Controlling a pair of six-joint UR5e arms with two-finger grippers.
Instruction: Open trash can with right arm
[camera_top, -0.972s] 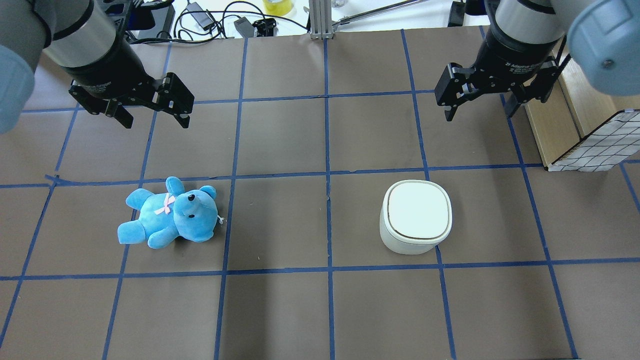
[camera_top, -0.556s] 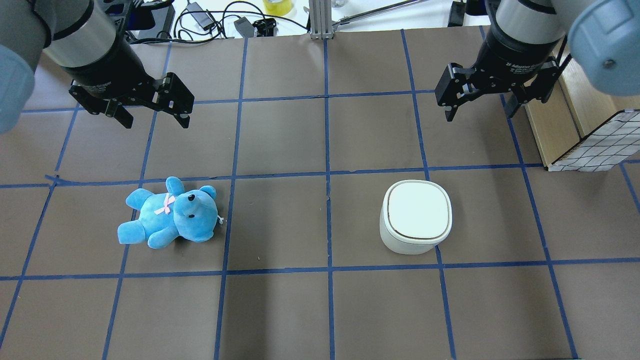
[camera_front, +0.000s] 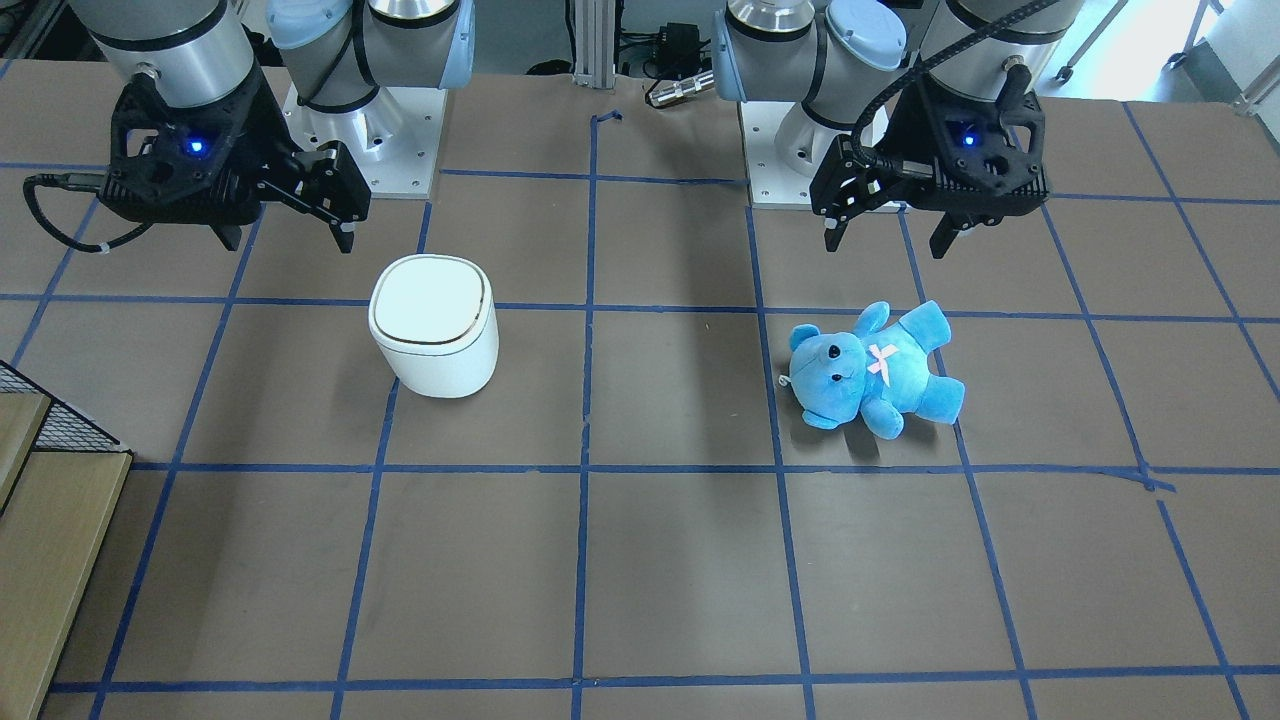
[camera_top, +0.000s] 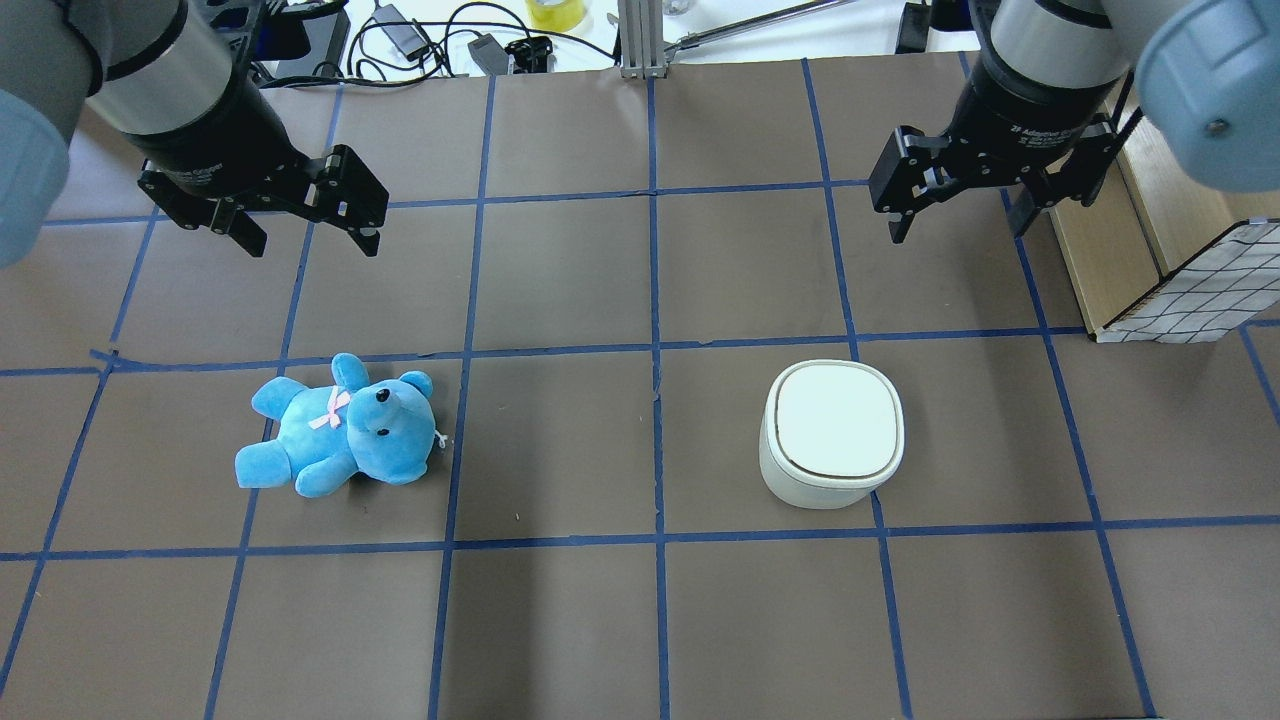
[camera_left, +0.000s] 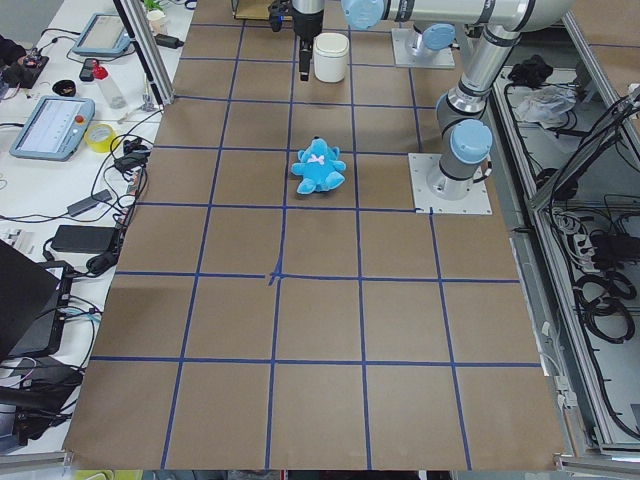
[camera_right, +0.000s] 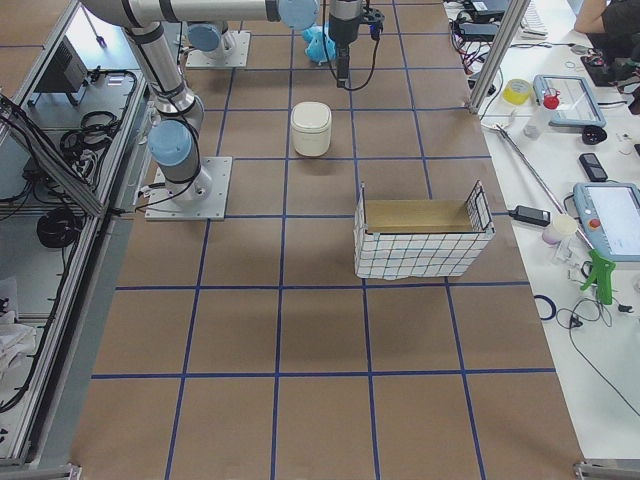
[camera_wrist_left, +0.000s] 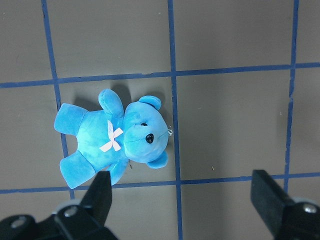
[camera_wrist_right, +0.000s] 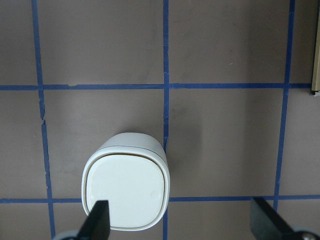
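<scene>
The white trash can stands upright on the brown table with its flat lid shut; it also shows in the front view and the right wrist view. My right gripper is open and empty. It hangs above the table, behind the can toward the far edge and a little to its right, not touching it. My left gripper is open and empty, above and behind the blue plush bear, which lies on its back.
A wire-mesh basket with a wooden lining stands at the table's right edge, close to my right gripper. Cables and small devices lie beyond the far edge. Blue tape lines mark a grid on the table.
My right gripper has not moved. The can, the bear and the left arm have not moved.
</scene>
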